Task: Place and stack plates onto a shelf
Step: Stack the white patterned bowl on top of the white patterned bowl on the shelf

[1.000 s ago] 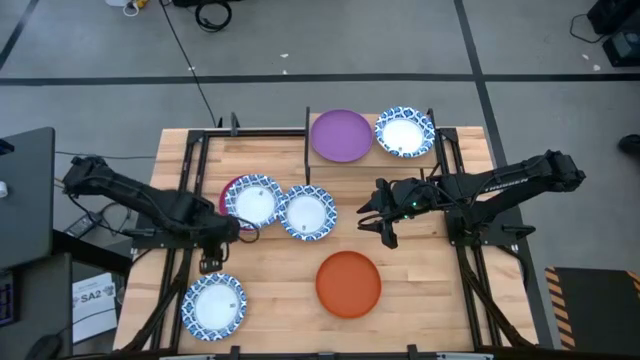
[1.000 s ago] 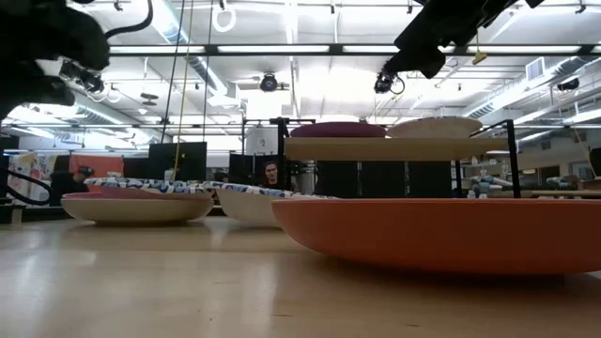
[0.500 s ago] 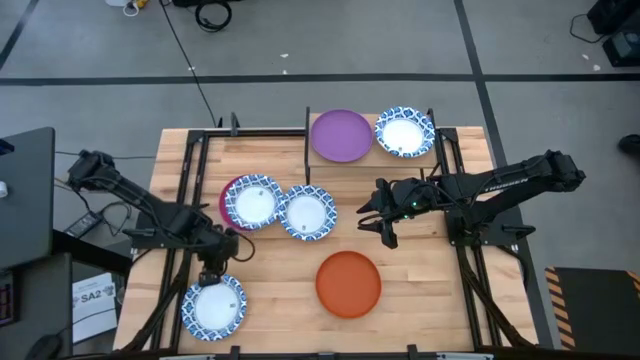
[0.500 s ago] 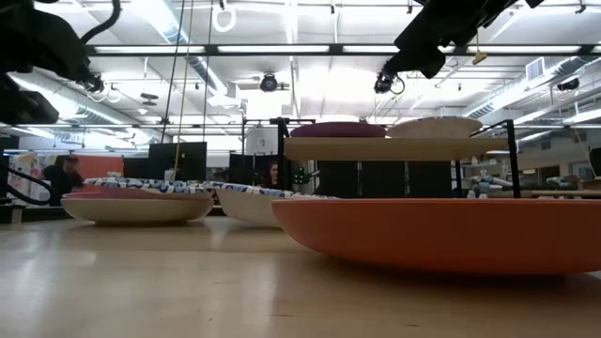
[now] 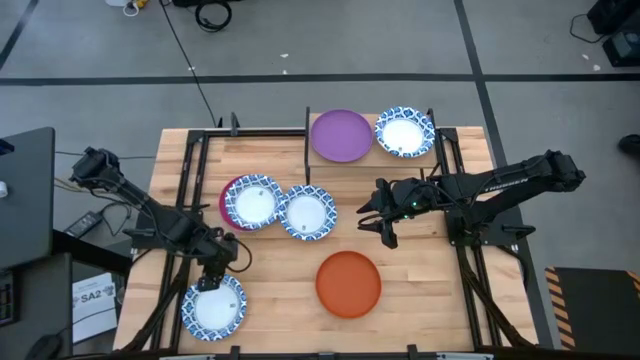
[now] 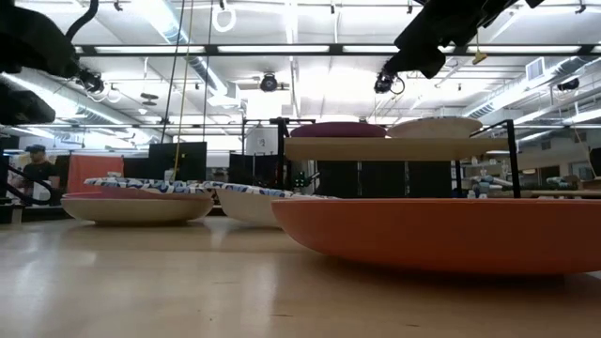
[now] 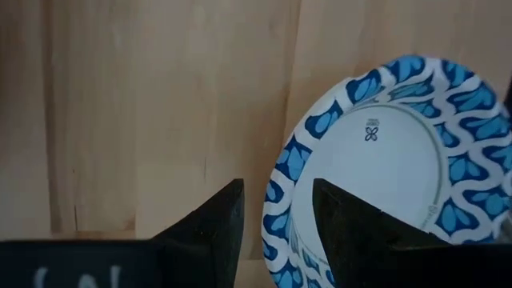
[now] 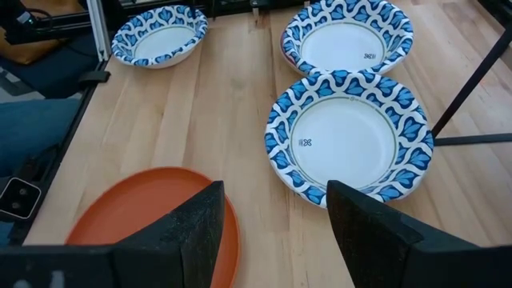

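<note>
A blue-rimmed white plate (image 5: 213,307) lies flat on the table near the front left. My left gripper (image 7: 276,220) stands open over its far rim (image 7: 280,200), one finger on each side of the rim, without touching it. Another blue-rimmed plate (image 5: 252,202) sits on a magenta plate (image 5: 225,200), and a third (image 5: 307,212) lies beside it. An orange plate (image 5: 349,283) lies at front centre. The shelf (image 6: 376,148) carries a purple plate (image 5: 342,135) and a blue-rimmed plate (image 5: 404,132). My right gripper (image 5: 385,215) hovers open above mid-table, right of the third plate.
Black metal frame rails (image 5: 185,200) run along the table's left and right sides. The shelf's thin black legs (image 5: 307,165) stand just behind the middle plates. Bare wood (image 5: 270,290) lies between the front-left plate and the orange plate. A person (image 6: 38,164) shows far behind the table.
My left gripper has swung toward the table's near edge and come down over the far rim of the front-left blue-rimmed plate, rolling a little, its fingers still open. No plate has moved.
</note>
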Available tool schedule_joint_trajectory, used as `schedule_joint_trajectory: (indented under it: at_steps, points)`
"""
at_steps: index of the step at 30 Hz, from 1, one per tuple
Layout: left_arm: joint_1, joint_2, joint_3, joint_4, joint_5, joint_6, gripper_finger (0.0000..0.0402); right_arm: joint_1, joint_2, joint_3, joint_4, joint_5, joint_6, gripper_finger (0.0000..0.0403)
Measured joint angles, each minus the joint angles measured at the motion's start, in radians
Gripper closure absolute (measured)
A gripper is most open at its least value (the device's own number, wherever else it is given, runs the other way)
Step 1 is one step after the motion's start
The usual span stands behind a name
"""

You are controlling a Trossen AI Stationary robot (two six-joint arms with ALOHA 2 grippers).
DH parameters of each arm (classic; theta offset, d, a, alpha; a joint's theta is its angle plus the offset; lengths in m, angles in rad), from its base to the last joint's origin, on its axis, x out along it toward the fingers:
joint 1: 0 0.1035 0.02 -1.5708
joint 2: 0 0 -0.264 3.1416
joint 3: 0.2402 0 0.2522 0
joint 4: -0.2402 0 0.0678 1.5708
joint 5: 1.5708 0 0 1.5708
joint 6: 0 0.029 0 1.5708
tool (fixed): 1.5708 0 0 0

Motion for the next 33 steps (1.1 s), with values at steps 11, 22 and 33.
schedule_joint_trajectory:
  at_steps: [11,22,33]
  points:
    - [-0.035,0.154,0.000,0.039,0.007,0.002,0.0246,0.000,0.000,0.000,0.002,0.000,0.000,0.0176]
    - [-0.035,0.211,0.000,0.092,0.039,0.007,0.0246,0.000,0.000,0.000,0.003,0.000,0.000,0.0176]
    - [-0.035,0.211,0.000,0.089,0.042,0.007,0.0284,0.000,0.000,0.000,0.003,0.000,0.000,0.0176]
